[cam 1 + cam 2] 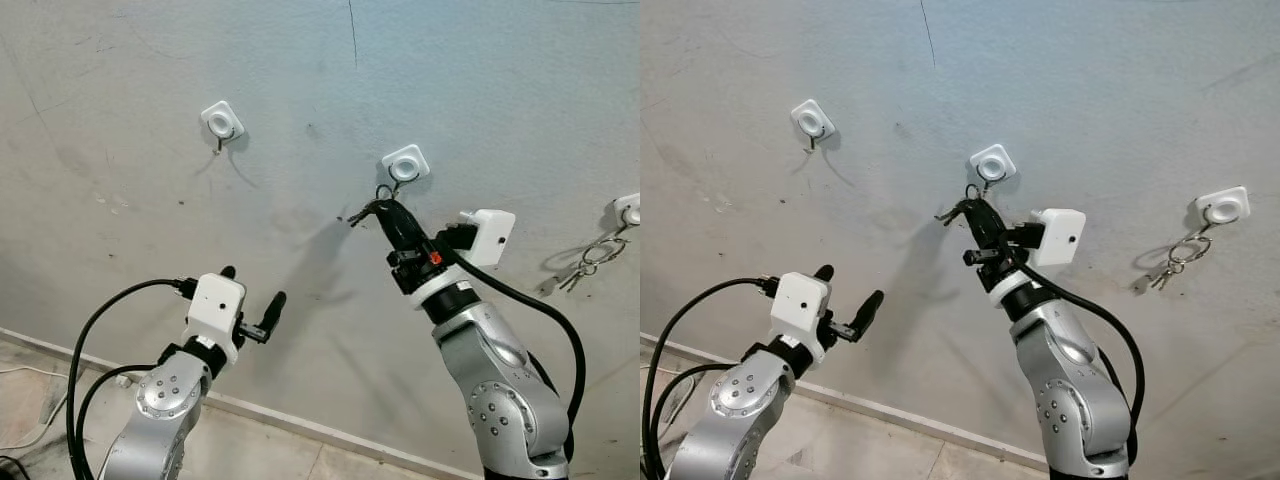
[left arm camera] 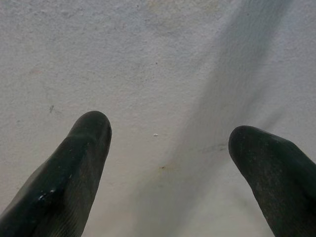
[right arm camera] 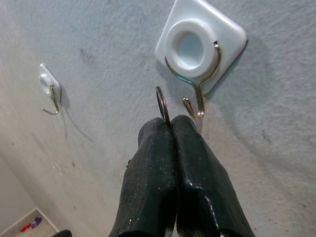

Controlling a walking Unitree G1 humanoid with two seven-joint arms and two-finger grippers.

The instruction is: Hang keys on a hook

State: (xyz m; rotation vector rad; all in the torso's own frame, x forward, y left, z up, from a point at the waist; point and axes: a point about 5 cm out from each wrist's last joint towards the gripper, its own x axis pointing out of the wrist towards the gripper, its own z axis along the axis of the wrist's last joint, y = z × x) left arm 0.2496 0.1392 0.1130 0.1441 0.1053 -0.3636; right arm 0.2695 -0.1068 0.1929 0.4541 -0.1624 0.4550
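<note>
The key ring [image 3: 161,102] is pinched between the closed fingers of the right gripper [image 3: 170,123], just beside the wire hook [image 3: 197,101] of the middle wall mount [image 1: 405,163], not yet over it. Keys [image 1: 362,211] dangle below the mount. The left gripper [image 1: 252,298], fingers apart, hovers lower left of the mount. Another key bunch [image 1: 580,268] hangs to the mount's right.

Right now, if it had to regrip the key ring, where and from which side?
Grip the key ring at its lower arc, as the right gripper does, coming from below; that keeps the upper loop free to slip over the middle hook, whose tip points up.
</note>
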